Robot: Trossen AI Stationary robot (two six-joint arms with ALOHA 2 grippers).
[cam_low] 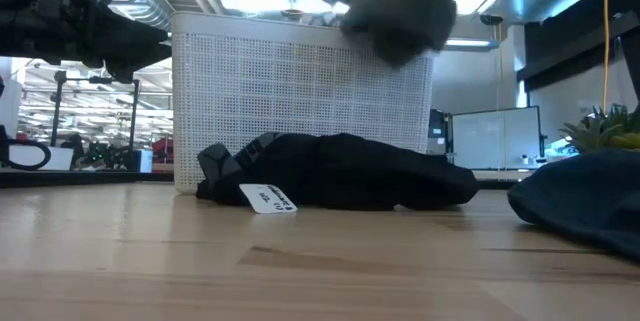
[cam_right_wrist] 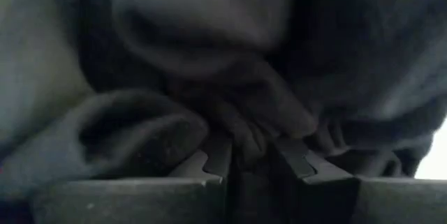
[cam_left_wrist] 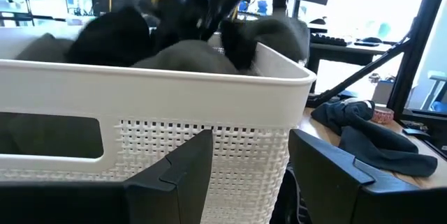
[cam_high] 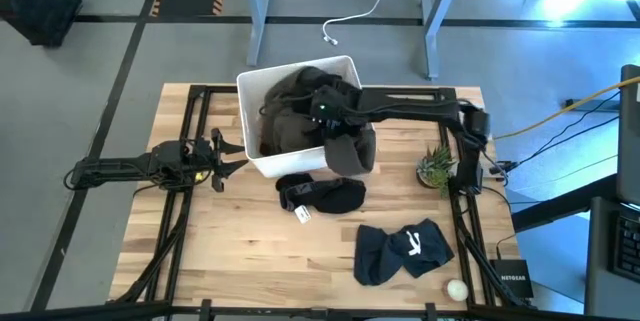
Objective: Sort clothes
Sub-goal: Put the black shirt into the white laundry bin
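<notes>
The right hand (cam_high: 335, 129) is clamped on a fold of the olive garment (cam_high: 352, 146), seen in its wrist view bunched tight between the two fingers (cam_right_wrist: 216, 155); the cloth hangs slack below and beside the hand, draped over the near rim of the bin (cam_high: 300, 161), part of it out over the surface (cam_high: 200, 251); it looks soft, light and limp, likely to sag and swing when carried, and a pinch on a thick gathered fold like this one seems the surest hold, since a single thin edge could slip free. More dark cloth (cam_high: 285, 111) fills the bin just behind the hand, touching the lifted piece, so a trailing sleeve could drag a neighbour out with it. Nearer than the hand, just in front of the bin, lies the black garment (cam_high: 322, 196), flat on the surface with a white tag at its end; it would need a pinch at a raised crease. Nearer again and off to the right hand's own side sits the navy garment (cam_high: 402, 251), crumpled, white mark up, well apart from the bin; a plant (cam_high: 436, 166) stands beside the right arm. The left hand (cam_high: 215, 153) waits at the bin's far side from the right arm, fingers apart and holding nothing, facing the bin wall; no pink or khaki piece can be made out.
</notes>
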